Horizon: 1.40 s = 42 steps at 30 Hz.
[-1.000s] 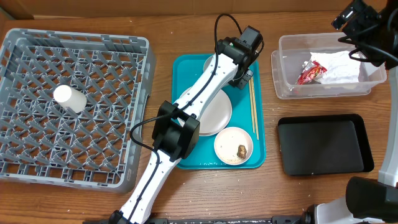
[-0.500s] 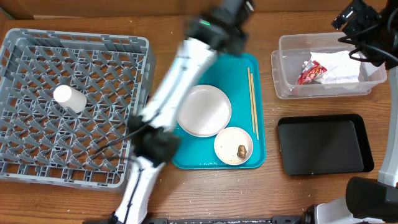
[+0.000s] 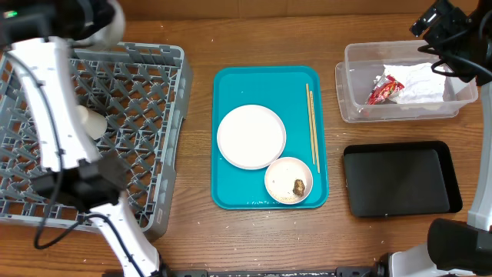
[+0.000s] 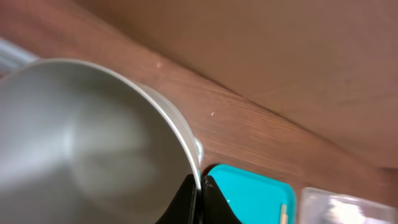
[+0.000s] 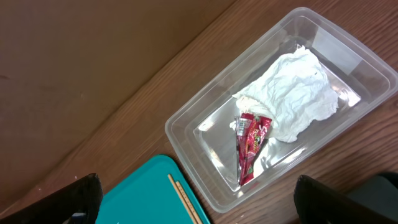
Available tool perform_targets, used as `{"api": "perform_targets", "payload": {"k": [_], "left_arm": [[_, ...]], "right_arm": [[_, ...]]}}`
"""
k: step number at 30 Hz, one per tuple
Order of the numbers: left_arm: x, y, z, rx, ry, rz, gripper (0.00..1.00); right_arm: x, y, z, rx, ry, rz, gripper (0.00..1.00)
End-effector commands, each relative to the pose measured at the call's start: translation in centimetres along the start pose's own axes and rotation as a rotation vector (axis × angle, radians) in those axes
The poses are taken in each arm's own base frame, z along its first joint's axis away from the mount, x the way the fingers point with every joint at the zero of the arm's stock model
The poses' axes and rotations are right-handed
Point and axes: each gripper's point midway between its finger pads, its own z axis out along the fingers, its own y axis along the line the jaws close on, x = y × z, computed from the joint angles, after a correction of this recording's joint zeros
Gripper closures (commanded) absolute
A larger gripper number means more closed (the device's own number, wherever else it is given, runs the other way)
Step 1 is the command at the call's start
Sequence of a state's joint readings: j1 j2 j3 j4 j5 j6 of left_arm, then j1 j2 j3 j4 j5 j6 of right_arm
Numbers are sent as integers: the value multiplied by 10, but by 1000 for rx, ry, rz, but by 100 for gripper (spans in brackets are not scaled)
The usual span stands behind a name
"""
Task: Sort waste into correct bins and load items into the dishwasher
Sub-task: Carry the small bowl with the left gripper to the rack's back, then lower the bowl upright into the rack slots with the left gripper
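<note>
Your left arm swung from the teal tray (image 3: 231, 192) to the overhead frame's upper left, left gripper (image 4: 199, 185) clamped on the white cup (image 4: 81, 143) at its rim, the dish rack (image 3: 154, 108) lying just beneath it.

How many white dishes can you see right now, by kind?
Plate: 1, on the teal tray
Bowl: 1, the bowl with food on that tray
Cups: 2, one in the grey rack, the held cup pinched at its rim by the left end effector
Total: 4
</note>
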<state>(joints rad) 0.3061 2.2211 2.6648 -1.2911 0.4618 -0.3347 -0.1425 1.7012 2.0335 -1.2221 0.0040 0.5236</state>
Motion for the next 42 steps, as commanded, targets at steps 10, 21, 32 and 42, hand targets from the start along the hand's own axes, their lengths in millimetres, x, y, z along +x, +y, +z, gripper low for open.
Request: {"api": "perform_targets", "payload": {"k": [10,21,32,42], "left_arm": [[5,78,38,619,226,-313,96],[3,102,61,620,219,-342,96],[12,137,62,468,223,-396,96],[17,177,57,327,202,-408,89]], "right_arm": [[-3,2,-3,-7,-14,-1,0],[-3,2,-3,-7,-14,-1,0],[-3,2,-3,-7,-14,-1,0],[-3,2,-3,-7,-14,-1,0]]}}
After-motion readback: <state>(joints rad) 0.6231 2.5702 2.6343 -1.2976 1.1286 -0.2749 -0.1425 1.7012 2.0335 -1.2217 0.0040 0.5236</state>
